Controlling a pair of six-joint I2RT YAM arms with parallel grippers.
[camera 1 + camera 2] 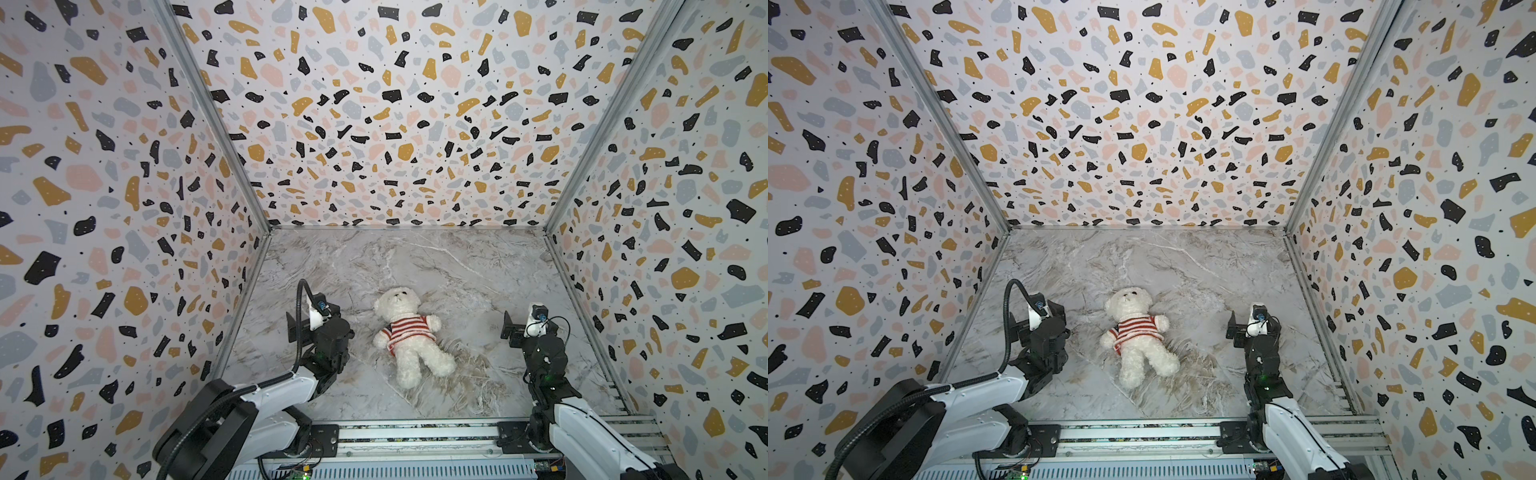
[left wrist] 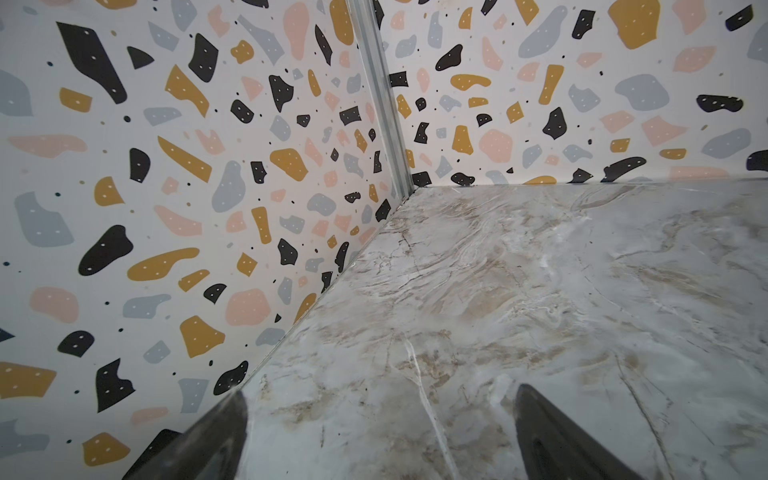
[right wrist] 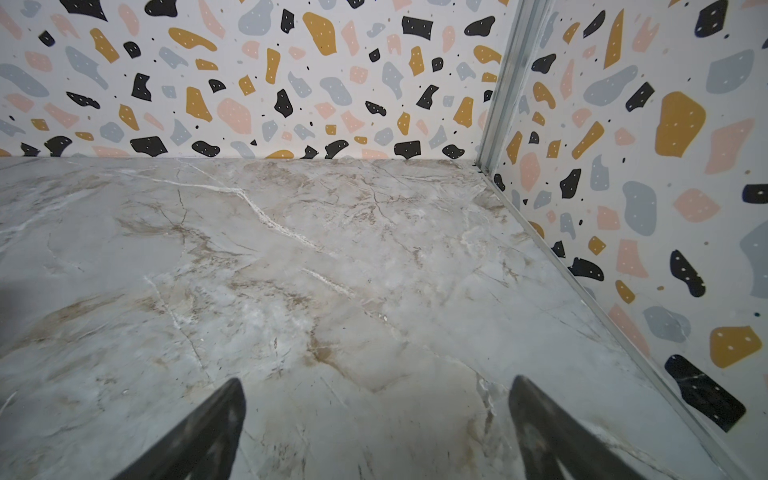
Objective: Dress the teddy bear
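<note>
Because the small fluffy white teddy bear point(image 1: 409, 345) lies loose and face-up in the middle of the marble-patterned surface point(image 1: 457, 266), between the left hand point(image 2: 380, 395) and the right hand point(image 3: 374, 384) and touched by neither, a one-sided tug at its red-and-white striped knitted sweater point(image 1: 406, 328) would likely drag the light toy or pinch fur instead. Its long axis runs far-to-near, head toward the back wall point(image 1: 395, 124), feet toward the near side. Both hands stand spread apart, empty.

White teddy bear point(image 1: 409, 332) in striped sweater lies face-up mid-table.
</note>
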